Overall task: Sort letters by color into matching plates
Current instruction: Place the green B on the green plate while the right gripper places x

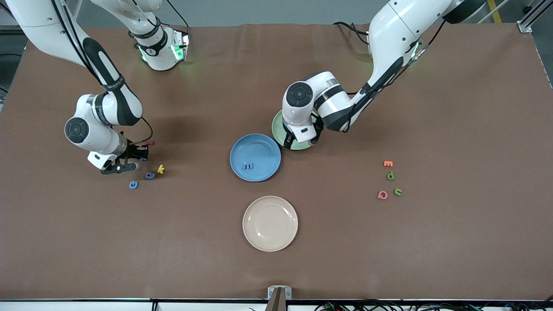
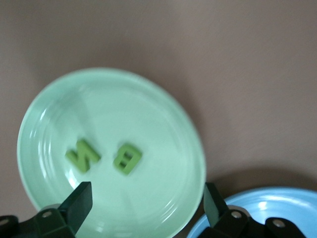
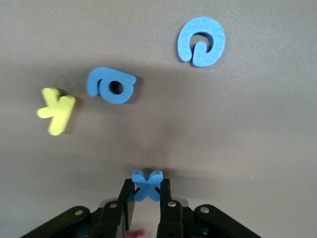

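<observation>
We see the pale green glossy round plate [image 2: 163, 129] holding two flat green foam letters: an N [image 2: 82, 155] and a B [image 2: 127, 158], lying side by side without touching, both flat on the plate floor. In the left wrist view each letter's long axis runs at a slant to the other's. The left gripper [image 2: 146, 206] hovers over this plate with its fingers [image 2: 79, 201] spread wide and nothing between them; the left arm reaches in from its base with the wrist bent down over the plate.

Touching the green plate's rim, nearer the front camera, sits the blue glossy round plate [image 1: 255, 147], with one small blue foam letter [image 1: 248, 166] lying flat in it. A cream round plate [image 1: 270, 223] lies nearer still to the camera.

Toward the right arm's end of the table, the right gripper [image 3: 146, 196] is low at the brown table [image 1: 276, 268], its fingers pinching a blue foam X [image 3: 147, 185]. The right arm is folded at the elbow, its wrist pointing down. Near it lie a blue foam letter with a round hole [image 3: 110, 85], a blue ring-shaped foam letter [image 3: 201, 41] and a yellow foam letter [image 3: 57, 109], all apart.

Toward the left arm's end lie two green foam letters [image 1: 390, 175] [image 1: 398, 191], an orange one [image 1: 388, 163] and a pink one [image 1: 382, 195].
</observation>
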You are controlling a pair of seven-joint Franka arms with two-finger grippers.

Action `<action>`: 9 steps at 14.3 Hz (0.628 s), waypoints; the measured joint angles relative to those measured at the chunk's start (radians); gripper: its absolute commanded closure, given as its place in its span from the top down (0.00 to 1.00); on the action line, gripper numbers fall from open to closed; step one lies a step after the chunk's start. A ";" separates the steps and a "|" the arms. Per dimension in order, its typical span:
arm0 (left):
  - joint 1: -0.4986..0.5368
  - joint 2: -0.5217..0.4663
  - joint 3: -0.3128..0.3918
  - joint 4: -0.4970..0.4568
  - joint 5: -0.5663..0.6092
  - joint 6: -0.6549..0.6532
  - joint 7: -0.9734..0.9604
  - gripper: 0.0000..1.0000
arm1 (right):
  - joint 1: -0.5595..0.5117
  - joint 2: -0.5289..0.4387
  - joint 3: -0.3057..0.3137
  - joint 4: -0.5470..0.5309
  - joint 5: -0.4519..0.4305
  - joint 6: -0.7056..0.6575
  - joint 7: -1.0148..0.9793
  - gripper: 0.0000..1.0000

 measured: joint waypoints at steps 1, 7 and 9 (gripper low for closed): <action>0.021 -0.013 0.000 0.002 0.025 -0.025 0.031 0.99 | 0.025 -0.019 0.003 0.010 0.001 -0.032 0.059 0.00; 0.212 -0.069 0.004 0.004 0.051 -0.095 0.475 0.98 | 0.347 -0.064 0.018 0.147 0.012 -0.172 0.613 0.00; 0.256 -0.069 0.005 -0.001 0.093 -0.096 0.615 0.98 | 0.444 -0.058 0.019 0.199 0.041 -0.187 0.756 0.00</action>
